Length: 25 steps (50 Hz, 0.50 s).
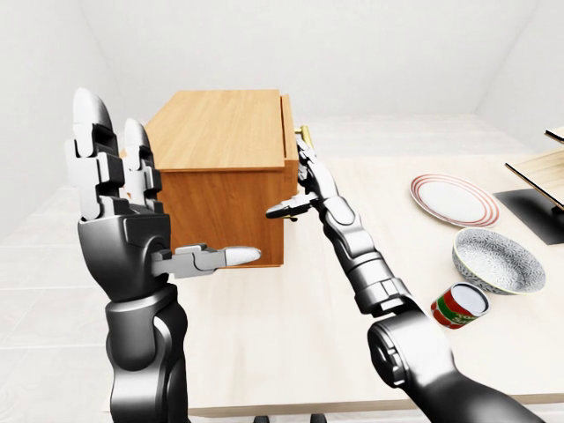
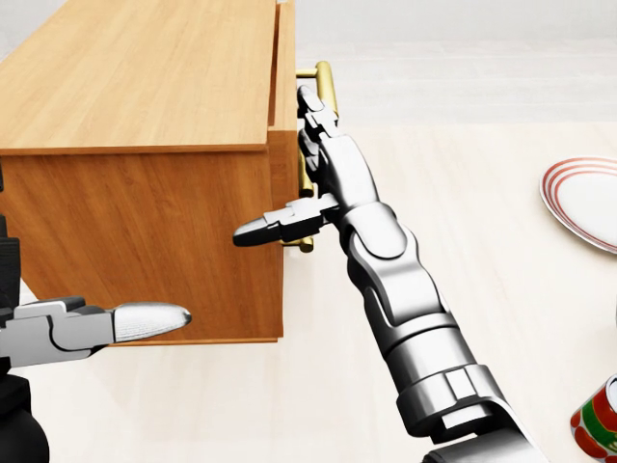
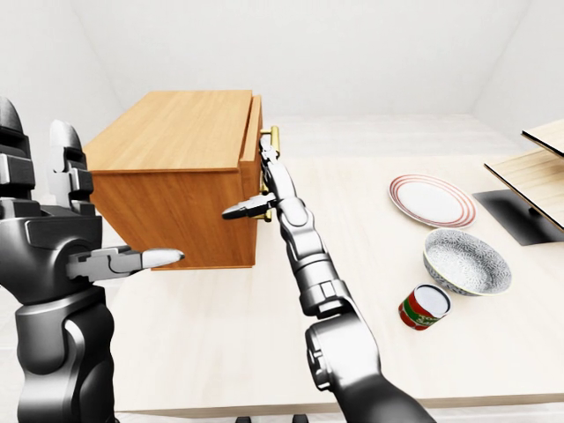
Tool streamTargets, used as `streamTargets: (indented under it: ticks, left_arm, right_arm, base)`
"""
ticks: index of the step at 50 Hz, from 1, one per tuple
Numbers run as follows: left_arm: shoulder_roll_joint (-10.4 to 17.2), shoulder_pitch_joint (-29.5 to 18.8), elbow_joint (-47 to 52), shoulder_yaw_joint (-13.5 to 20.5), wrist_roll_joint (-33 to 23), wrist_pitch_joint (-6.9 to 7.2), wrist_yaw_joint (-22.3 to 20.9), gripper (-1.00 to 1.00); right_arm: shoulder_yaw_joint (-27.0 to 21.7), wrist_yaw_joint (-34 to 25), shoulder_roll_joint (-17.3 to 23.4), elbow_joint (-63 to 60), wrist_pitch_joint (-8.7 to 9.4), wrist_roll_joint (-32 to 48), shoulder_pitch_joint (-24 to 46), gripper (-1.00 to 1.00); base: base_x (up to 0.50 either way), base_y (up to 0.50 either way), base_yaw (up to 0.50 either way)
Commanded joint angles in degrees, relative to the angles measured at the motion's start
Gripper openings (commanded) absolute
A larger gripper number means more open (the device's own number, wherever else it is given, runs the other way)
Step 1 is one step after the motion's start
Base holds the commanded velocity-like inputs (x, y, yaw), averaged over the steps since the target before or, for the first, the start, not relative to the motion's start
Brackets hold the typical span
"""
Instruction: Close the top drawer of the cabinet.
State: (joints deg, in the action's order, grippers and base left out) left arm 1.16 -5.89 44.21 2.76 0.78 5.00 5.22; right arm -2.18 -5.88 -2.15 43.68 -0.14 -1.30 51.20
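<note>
While the right hand [image 2: 308,169] lies with fingers spread against the brass handle [image 2: 323,77] of the top drawer [image 2: 284,68], gripping nothing, the left hand [image 1: 119,203] stands open, left of one cabinet [image 1: 220,167]; right lie one plate [image 1: 454,199], one bowl [image 1: 498,260], one can [image 1: 459,306]

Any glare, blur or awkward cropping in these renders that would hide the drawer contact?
Head view: sharp, evenly lit, no glare; the cabinet is cropped at the left edge, while the right hand at the brass handle shows clearly. Left-eye view: the raised left hand covers part of the cabinet. Right-eye view: soft shadows only, plate crisp.
</note>
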Motion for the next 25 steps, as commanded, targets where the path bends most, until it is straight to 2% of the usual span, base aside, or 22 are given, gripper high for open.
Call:
streamTargets:
  ticks: [1,12,18,25]
  left_arm:
    - [-0.03,0.35,-0.47,-0.23,-0.1,0.0,-0.21,1.0]
    - [-0.11,0.13,-0.2,-0.38,-0.23,0.0,-0.14,1.0]
    - [-0.23,0.08,-0.08,-0.12,0.03,0.0,-0.07,1.0]
    - [-0.17,0.22,-0.36,-0.01,0.18,0.0,-0.12,1.0]
  right_arm:
    - [1.75,-2.83,-2.11,11.93,-2.05,-0.61,1.59,1.0]
    - [1.71,-3.54,-2.79,13.89,-2.61,-0.68,3.21,1.0]
    - [1.58,-3.96,-3.37,16.89,-3.93,-0.64,4.99,1.0]
    - [1.45,-4.46,-3.81,18.0,-4.66,-0.58,5.31,1.0]
  base:
    - [0.01,0.0,0.0]
    - [0.0,0.0,0.0]
    - [0.0,0.0,0.0]
    - [0.0,0.0,0.0]
